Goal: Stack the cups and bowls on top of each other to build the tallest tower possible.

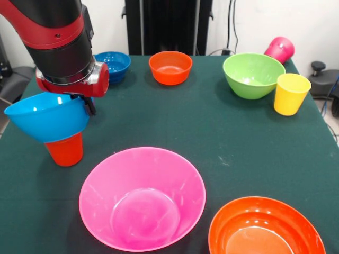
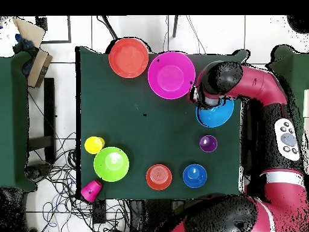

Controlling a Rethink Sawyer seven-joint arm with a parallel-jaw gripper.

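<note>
Plastic, thin and glossy — I judge the medium blue bowl (image 1: 46,117) light, stiff, slippery, best pinched at its rim. My gripper (image 1: 87,105) holds that rim now, fingers closed on it, the bowl tilted on the orange cup (image 1: 64,149) at the table's (image 1: 212,127) edge.

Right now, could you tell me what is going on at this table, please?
The Sawyer arm's gripper is at the rim of the medium blue bowl, which sits tilted on top of the upright orange cup. The rest is spread over the table: the pink bowl and large orange bowl at the front, and the small blue bowl, small orange bowl, lime green bowl, yellow cup and tipped magenta cup further back. A purple cup shows only from overhead.
</note>
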